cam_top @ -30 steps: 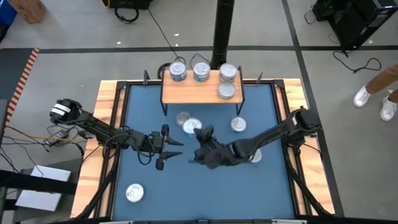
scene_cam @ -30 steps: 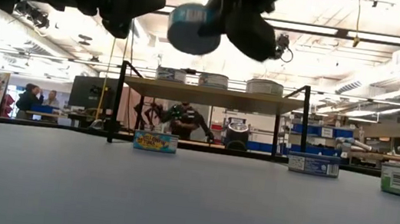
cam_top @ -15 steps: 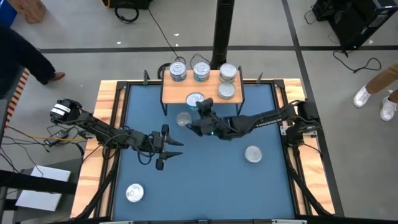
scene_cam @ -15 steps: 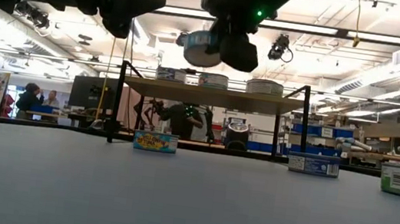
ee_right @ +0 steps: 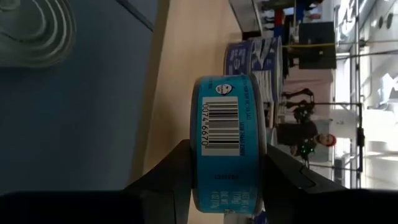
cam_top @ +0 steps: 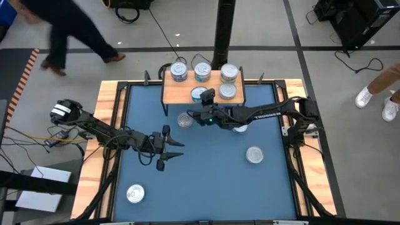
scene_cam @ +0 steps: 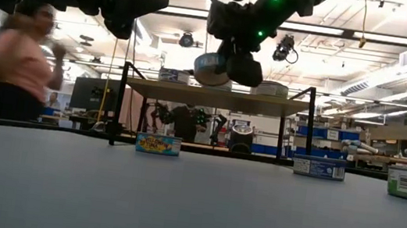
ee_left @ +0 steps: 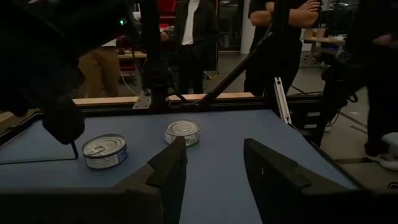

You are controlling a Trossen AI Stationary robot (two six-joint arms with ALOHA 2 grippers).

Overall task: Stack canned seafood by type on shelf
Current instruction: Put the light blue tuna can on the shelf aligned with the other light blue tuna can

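Shelf [cam_top: 181, 95] front edge, right hand [cam_top: 205, 97] gripping upright tin [cam_top: 197, 94]

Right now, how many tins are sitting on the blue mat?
4: tin beside the shelf at, tin partly under the right arm at, mid-right tin, front-left tin.

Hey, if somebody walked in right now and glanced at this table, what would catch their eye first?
Most likely the right gripper, shut on a small round blue-labelled tin and holding it just over the front edge of the light-wood shelf on black legs. Four silver-topped tins already sit on that shelf, one of them nearer its front edge. The left gripper hangs open over the blue mat, holding nothing.
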